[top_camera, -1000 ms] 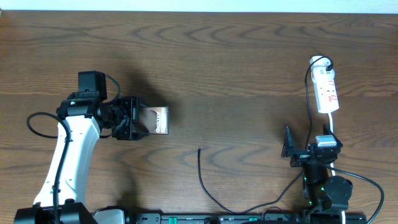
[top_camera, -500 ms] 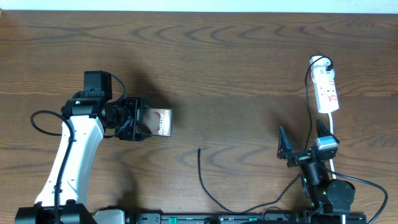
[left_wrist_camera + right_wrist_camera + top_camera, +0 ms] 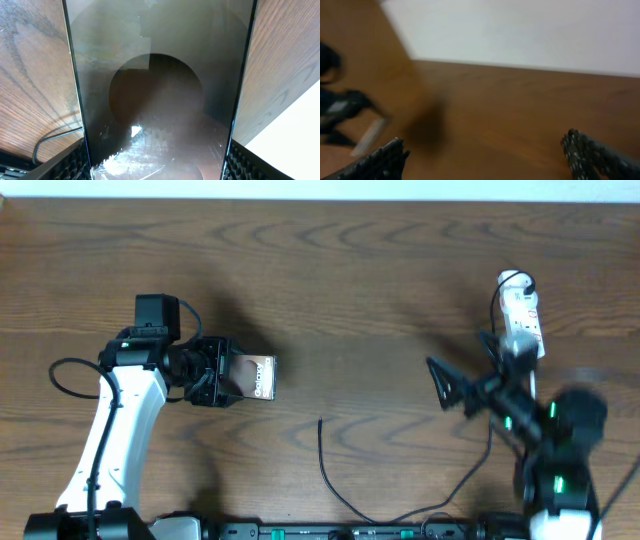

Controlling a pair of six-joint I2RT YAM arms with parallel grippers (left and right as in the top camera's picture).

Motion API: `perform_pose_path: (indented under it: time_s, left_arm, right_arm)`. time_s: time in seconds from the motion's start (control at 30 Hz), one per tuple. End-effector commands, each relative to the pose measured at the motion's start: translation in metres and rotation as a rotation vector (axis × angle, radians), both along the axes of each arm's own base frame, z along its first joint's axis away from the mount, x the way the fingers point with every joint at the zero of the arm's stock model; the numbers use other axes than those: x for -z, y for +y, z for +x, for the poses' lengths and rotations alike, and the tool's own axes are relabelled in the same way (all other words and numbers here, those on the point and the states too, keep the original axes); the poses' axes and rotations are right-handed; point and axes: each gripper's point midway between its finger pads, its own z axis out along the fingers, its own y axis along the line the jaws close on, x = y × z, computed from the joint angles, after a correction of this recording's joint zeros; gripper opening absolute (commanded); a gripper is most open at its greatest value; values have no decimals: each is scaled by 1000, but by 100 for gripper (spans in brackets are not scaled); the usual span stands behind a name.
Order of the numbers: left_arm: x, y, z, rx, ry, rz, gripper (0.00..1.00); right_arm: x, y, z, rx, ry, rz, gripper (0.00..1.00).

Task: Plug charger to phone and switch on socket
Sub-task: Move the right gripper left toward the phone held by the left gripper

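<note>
The phone [image 3: 254, 377] is held off the table at the left, glossy side with lettering up, and my left gripper [image 3: 226, 375] is shut on its two long edges. In the left wrist view the phone [image 3: 160, 90] fills the frame between the black pads [image 3: 74, 164]. The charger [image 3: 327, 472] lies loose on the wood, its plug tip near the table's middle and pointing away. The white socket [image 3: 520, 312] lies at the far right, partly covered by my right arm. My right gripper [image 3: 463, 372] hangs blurred just left of it, open and holding nothing [image 3: 490, 160].
The charger's cable [image 3: 455, 492] runs along the near edge toward the right arm's base. A black plug and cord [image 3: 497, 298] sit at the socket's far end. The right wrist view shows bare wood, a white wall beyond, and the left arm [image 3: 340, 107], blurred, at the left.
My right arm has swung up and away from the near edge toward the socket, still blurred with motion. The left arm shifted the phone slightly right, then held still.
</note>
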Motion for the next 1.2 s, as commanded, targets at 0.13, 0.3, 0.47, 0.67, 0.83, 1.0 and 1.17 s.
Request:
perform_pose_path:
  time_s: [0.13, 0.3, 0.47, 0.67, 0.83, 1.0, 1.17]
  left_arm:
    - [-12, -1, 5, 15, -45, 0, 7]
    - [-11, 0, 5, 13, -44, 7, 8]
    - [-6, 10, 6, -5, -40, 68, 7]
    - [-5, 10, 6, -26, -28, 76, 7]
    - [-1, 7, 4, -41, -6, 113, 7]
    - [-1, -10, 0, -65, 31, 96, 8]
    - [-3, -24, 2, -64, 23, 80, 7]
  right_arm:
    - [2, 66, 3, -631, 364, 299, 99]
    - [53, 89, 27, -612, 731, 437, 99]
    - [72, 127, 29, -721, 783, 439, 99]
    - [88, 171, 27, -658, 800, 386, 99]
    - [99, 203, 21, -587, 820, 347, 99]
    - [104, 224, 11, -569, 823, 317, 99]
    - [109, 237, 5, -523, 873, 324, 99]
